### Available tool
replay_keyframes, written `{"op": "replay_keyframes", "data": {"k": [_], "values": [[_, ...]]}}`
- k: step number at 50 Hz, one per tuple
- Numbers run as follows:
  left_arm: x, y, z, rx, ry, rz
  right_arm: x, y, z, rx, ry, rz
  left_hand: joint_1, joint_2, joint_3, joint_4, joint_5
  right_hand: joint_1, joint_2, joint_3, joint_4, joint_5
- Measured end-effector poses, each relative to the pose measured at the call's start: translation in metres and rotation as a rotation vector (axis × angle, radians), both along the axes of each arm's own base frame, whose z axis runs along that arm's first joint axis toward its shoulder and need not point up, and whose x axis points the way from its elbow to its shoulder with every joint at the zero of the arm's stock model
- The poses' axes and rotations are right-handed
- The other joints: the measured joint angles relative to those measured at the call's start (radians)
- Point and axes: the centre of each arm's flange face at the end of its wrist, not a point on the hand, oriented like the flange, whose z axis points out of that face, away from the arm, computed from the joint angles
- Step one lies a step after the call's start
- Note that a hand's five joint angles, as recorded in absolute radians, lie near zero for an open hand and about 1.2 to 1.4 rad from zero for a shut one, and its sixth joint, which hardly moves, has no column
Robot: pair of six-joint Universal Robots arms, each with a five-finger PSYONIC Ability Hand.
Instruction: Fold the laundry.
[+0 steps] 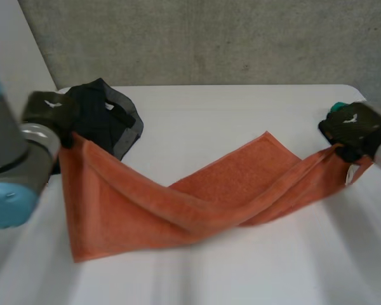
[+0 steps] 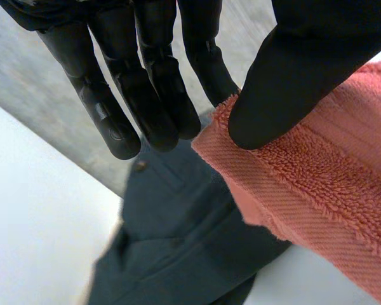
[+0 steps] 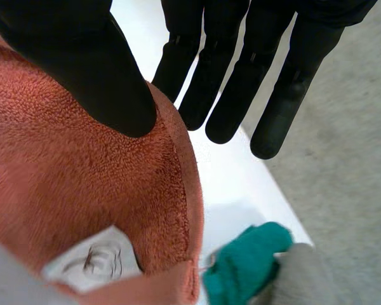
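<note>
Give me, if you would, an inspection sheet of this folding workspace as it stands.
Surface: white table, carrying the laundry.
Job's things: orange towel stretched between both hands, its middle sagging onto the table; dark garment crumpled near the left hand.
Clutter: teal cloth beside the right hand.
Hands: left hand pinches one towel corner under its thumb; right hand pinches the opposite end.
Cables: nothing seen.
Surroundings: grey concrete wall behind the table.

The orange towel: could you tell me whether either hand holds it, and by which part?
Both: the left hand pinches a corner of the orange towel, the right hand the opposite end near its label.
</note>
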Motion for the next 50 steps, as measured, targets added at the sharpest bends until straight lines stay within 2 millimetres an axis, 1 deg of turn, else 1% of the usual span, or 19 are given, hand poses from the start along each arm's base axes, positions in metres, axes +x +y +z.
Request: {"op": "replay_keyframes", "data": {"k": [1,3,4,5,7,10,11,13,17,21,23,25,27,28,30,33,36,39,50], "values": [[-0.007,-0.011,-0.011,0.003,-0.001,-0.01,0.005,-0.004,-0.009,0.006,0.0,-0.014,0.0,0.0,0.0,0.0,0.0,0.0,0.0,0.0,0.0,0.0],[-0.016,-0.024,-0.024,-0.001,0.004,-0.027,0.012,-0.009,-0.018,0.004,-0.005,-0.039,-0.014,-0.025,-0.025,-0.026,-0.018,0.0,0.0,0.0,0.0,0.0],[-0.02,-0.029,-0.028,-0.004,0.008,-0.035,0.015,-0.012,-0.022,-0.001,-0.01,-0.055,-0.11,-0.14,-0.122,-0.126,-0.102,0.0,0.0,0.0,0.0,0.0],[-0.024,-0.034,-0.033,-0.008,0.014,-0.045,0.018,-0.014,-0.025,-0.007,-0.017,-0.072,-0.11,-0.14,-0.122,-0.126,-0.102,0.0,0.0,0.0,0.0,0.0],[-0.031,-0.041,-0.039,-0.016,0.026,-0.062,0.023,-0.018,-0.03,-0.024,-0.036,-0.103,-0.543,-0.527,-0.497,-0.512,-0.479,0.0,0.0,0.0,0.0,0.0],[-0.034,-0.044,-0.041,-0.019,0.031,-0.069,0.025,-0.019,-0.031,-0.03,-0.043,-0.112,-0.543,-0.527,-0.497,-0.512,-0.479,0.0,0.0,0.0,0.0,0.0],[-0.034,-0.044,-0.041,-0.013,0.038,-0.066,0.034,-0.02,-0.033,-0.057,-0.079,-0.138,-0.946,-0.972,-0.971,-0.988,-0.928,0.0,0.0,0.0,0.001,0.0],[-0.031,-0.04,-0.039,-0.005,0.04,-0.059,0.037,-0.019,-0.034,-0.067,-0.096,-0.143,-0.946,-0.981,-0.981,-0.996,-0.933,0.0,0.0,0.0,0.001,0.0],[-0.016,-0.015,-0.025,0.02,0.04,-0.044,0.043,-0.016,-0.035,-0.079,-0.117,-0.139,-0.946,-0.991,-0.989,-1.002,-0.934,0.0,0.0,0.0,0.001,0.0],[-0.002,0.025,-0.016,0.051,0.034,-0.076,0.043,-0.015,-0.036,-0.081,-0.113,-0.133,-0.923,-0.976,-0.973,-0.986,-0.922,0.0,0.0,0.0,0.001,0.0],[0.004,0.051,-0.016,0.08,0.028,-0.114,0.042,-0.015,-0.036,-0.079,-0.105,-0.131,-0.803,-0.872,-0.874,-0.883,-0.831,0.0,0.0,0.0,0.001,0.0],[0.009,0.077,-0.022,0.124,0.021,-0.163,0.041,-0.015,-0.037,-0.075,-0.094,-0.129,-0.709,-0.781,-0.778,-0.786,-0.739,0.0,0.0,0.0,0.001,0.0],[0.012,0.093,-0.028,0.162,0.017,-0.198,0.04,-0.015,-0.038,-0.072,-0.086,-0.127,-0.675,-0.744,-0.742,-0.748,-0.7,0.0,0.0,0.0,0.001,0.0],[0.014,0.108,-0.034,0.205,0.015,-0.229,0.039,-0.015,-0.039,-0.067,-0.079,-0.126,-0.656,-0.722,-0.719,-0.725,-0.677,0.0,0.0,0.0,0.001,0.0],[0.017,0.123,-0.044,0.264,0.015,-0.265,0.038,-0.015,-0.041,-0.062,-0.07,-0.124,-0.645,-0.708,-0.703,-0.708,-0.66,0.0,0.0,0.0,0.001,0.0],[0.022,0.139,-0.058,0.348,0.016,-0.302,0.037,-0.014,-0.044,-0.052,-0.059,-0.119,-0.655,-0.715,-0.712,-0.721,-0.674,0.0,0.0,0.0,0.001,0.0],[0.025,0.146,-0.071,0.404,0.004,-0.324,0.038,-0.012,-0.046,-0.044,-0.052,-0.112,-0.716,-0.772,-0.769,-0.787,-0.741,0.0,0.0,0.0,0.001,0.0],[0.026,0.145,-0.079,0.42,-0.019,-0.334,0.038,-0.011,-0.048,-0.039,-0.048,-0.106,-0.725,-0.785,-0.784,-0.802,-0.757,0.0,0.0,0.0,0.001,0.0],[0.024,0.126,-0.103,0.351,-0.107,-0.343,0.039,-0.007,-0.051,-0.03,-0.036,-0.09,-0.719,-0.778,-0.772,-0.783,-0.732,0.0,0.0,0.0,0.001,0.0]]}}
